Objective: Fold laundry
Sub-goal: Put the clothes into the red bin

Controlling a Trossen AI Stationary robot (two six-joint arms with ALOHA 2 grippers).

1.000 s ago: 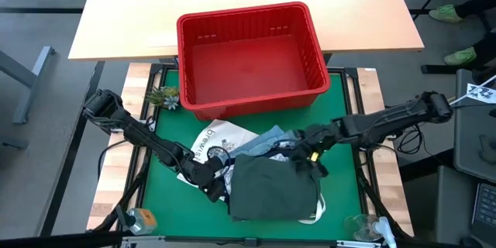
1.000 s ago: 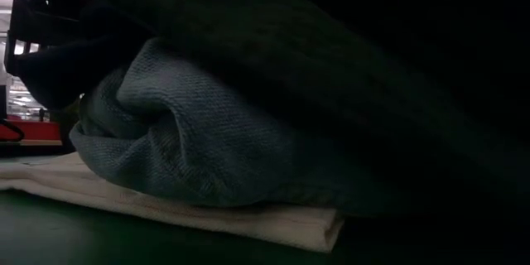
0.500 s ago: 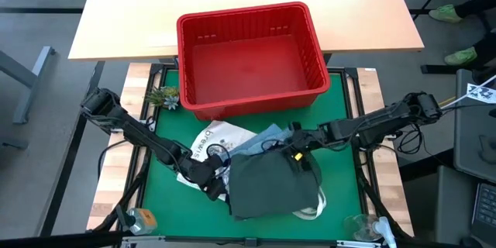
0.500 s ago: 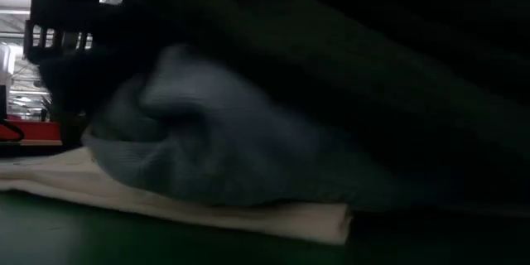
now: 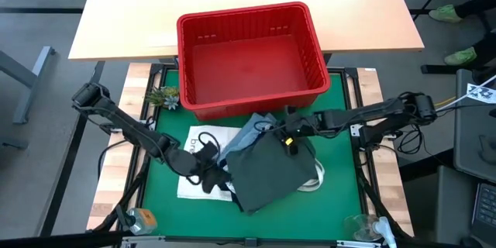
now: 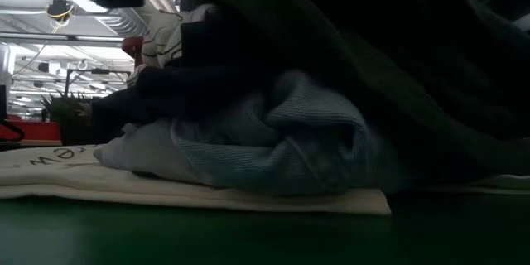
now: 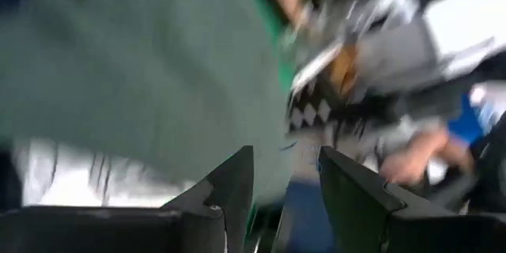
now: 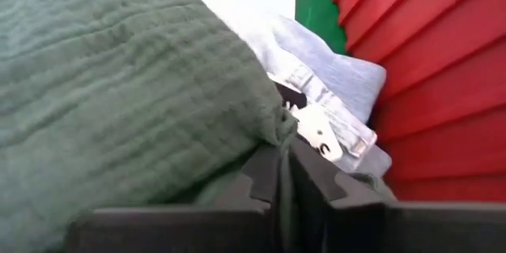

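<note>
My right gripper [image 5: 288,134] is clamped on an edge of the dark olive garment [image 5: 267,172], just beside the red basket [image 5: 249,54]. My left gripper [image 5: 209,177], fingers parted, sits at the garment's opposite edge. The denim [image 5: 249,133] lies underneath, over the white tote [image 5: 203,141].
</note>
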